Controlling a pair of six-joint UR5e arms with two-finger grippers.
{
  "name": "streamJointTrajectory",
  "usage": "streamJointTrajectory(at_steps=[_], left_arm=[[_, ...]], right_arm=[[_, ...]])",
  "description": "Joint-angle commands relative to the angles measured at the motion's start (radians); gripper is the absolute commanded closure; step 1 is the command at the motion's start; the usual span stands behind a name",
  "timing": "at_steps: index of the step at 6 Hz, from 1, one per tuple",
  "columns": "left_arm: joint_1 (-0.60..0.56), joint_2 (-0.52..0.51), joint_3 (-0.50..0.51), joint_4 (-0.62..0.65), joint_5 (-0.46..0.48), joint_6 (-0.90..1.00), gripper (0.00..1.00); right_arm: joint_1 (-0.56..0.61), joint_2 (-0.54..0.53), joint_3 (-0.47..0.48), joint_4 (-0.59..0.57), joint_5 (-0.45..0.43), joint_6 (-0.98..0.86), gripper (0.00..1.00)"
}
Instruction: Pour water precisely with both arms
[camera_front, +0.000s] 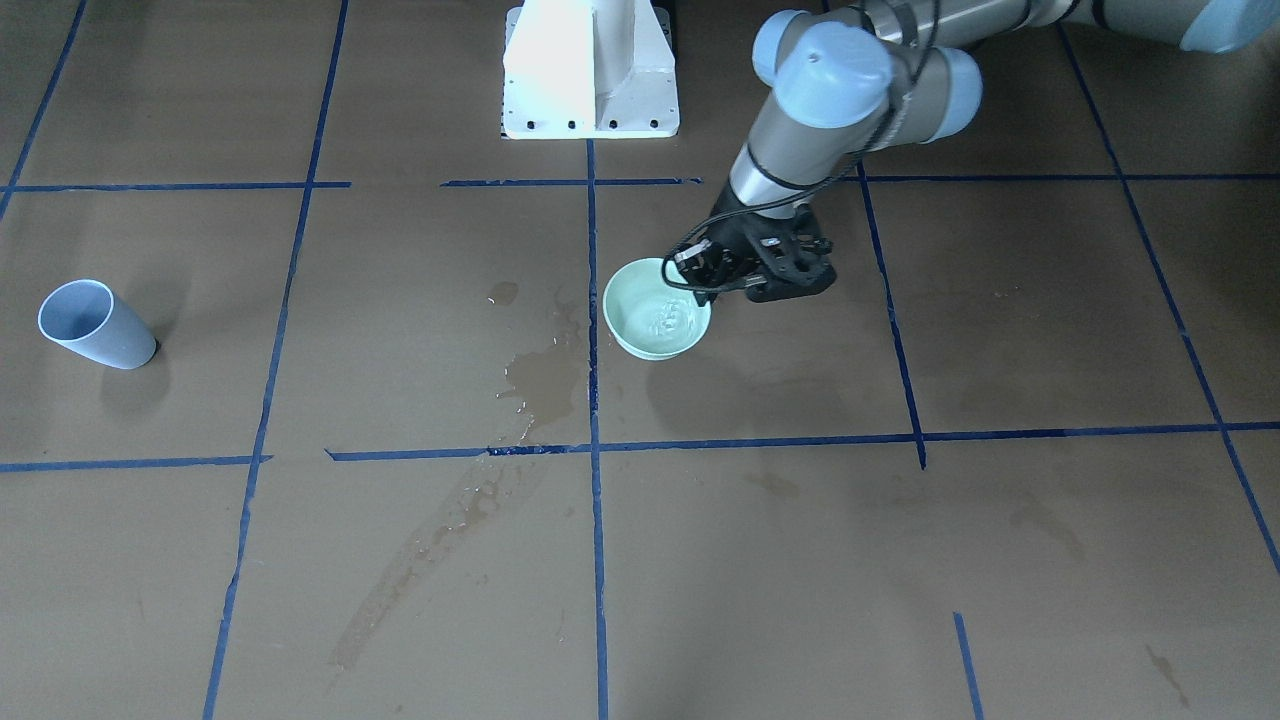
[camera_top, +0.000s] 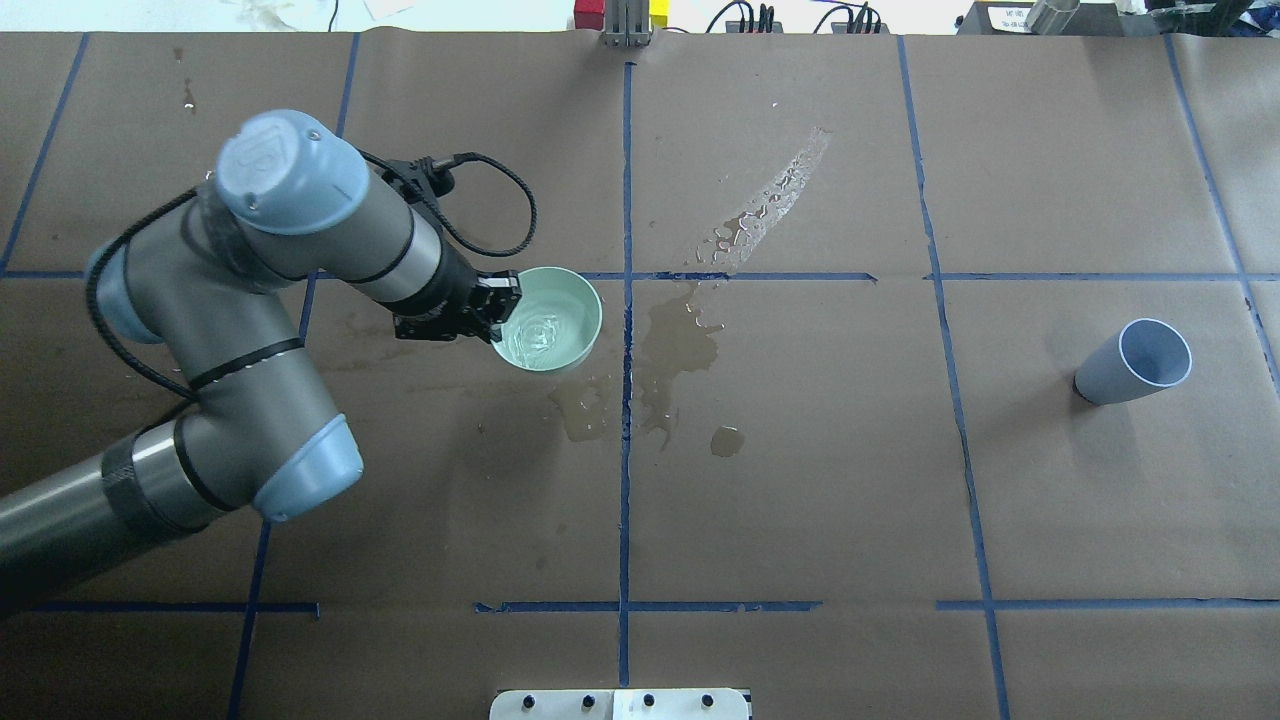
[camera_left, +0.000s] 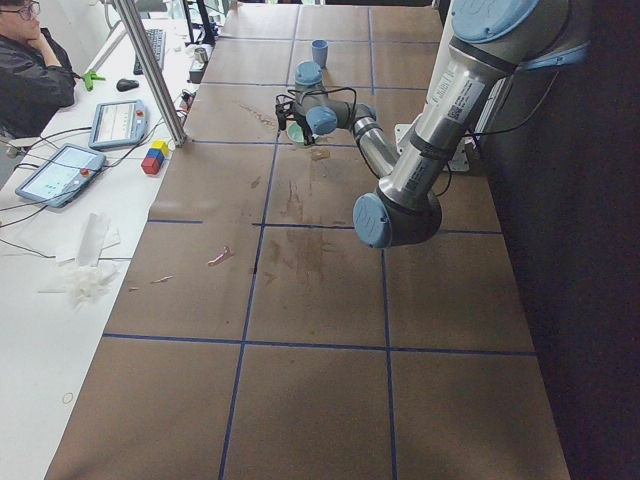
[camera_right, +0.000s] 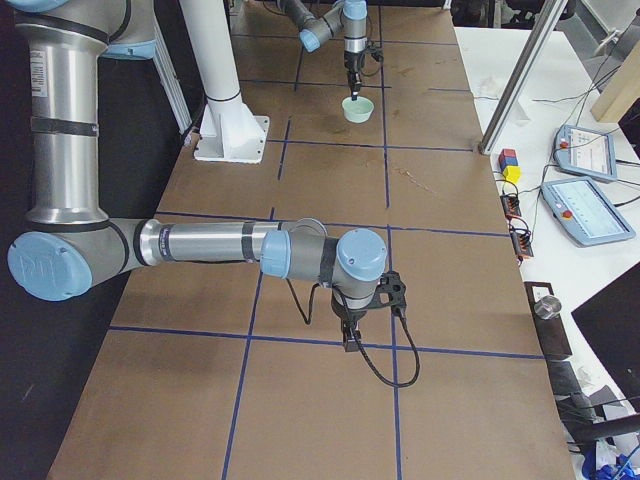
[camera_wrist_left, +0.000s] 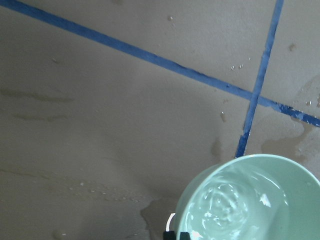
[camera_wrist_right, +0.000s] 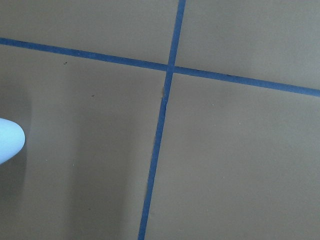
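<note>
A pale green bowl (camera_top: 565, 300) holds clear rippling water (camera_wrist_left: 225, 210) near the table's middle. My left gripper (camera_top: 497, 318) is shut on the bowl's rim on its left side; it also shows in the front view (camera_front: 705, 290), and its fingertips (camera_wrist_left: 177, 234) sit at the rim in the left wrist view. The bowl is held up off the table. A blue-grey cup (camera_top: 1135, 360) stands alone at the far right, or far left in the front view (camera_front: 95, 325). My right gripper (camera_right: 348, 340) points down over bare table, far from both; I cannot tell if it is open.
Dark wet spill patches (camera_top: 680, 340) lie just right of the bowl, and a streak of droplets (camera_top: 770, 200) runs beyond them. The white pedestal (camera_front: 590, 70) stands at the robot's side. An operator (camera_left: 30, 60) sits by a side table with tablets.
</note>
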Motion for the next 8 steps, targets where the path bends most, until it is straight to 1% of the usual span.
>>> streamJointTrajectory(at_steps=[1,2,3,4,5,7,8], left_arm=[[-0.096,0.133,-0.062,-0.005,-0.059,0.150,1.00],[-0.144,0.214,-0.086,-0.007,-0.064,0.244,1.00],[-0.191,0.282,-0.088,-0.037,-0.102,0.327,1.00],[-0.265,0.366,-0.081,-0.100,-0.168,0.419,1.00],[-0.344,0.435,-0.068,-0.125,-0.243,0.525,1.00],[-0.444,0.539,-0.041,-0.127,-0.283,0.734,1.00],[-0.492,0.572,-0.006,-0.130,-0.306,0.838,1.00]], right_arm=[[0.000,-0.003,0.003,0.000,0.002,0.000,0.00],[0.000,-0.006,0.004,0.000,0.002,0.000,0.00],[0.000,-0.007,0.006,0.000,0.002,0.000,0.00],[0.000,-0.007,0.004,0.000,0.002,0.000,0.00],[0.000,-0.007,0.004,0.000,0.002,-0.002,0.00],[0.000,-0.007,0.004,0.002,0.002,0.000,0.00],[0.000,-0.007,0.004,0.000,0.002,0.000,0.00]])
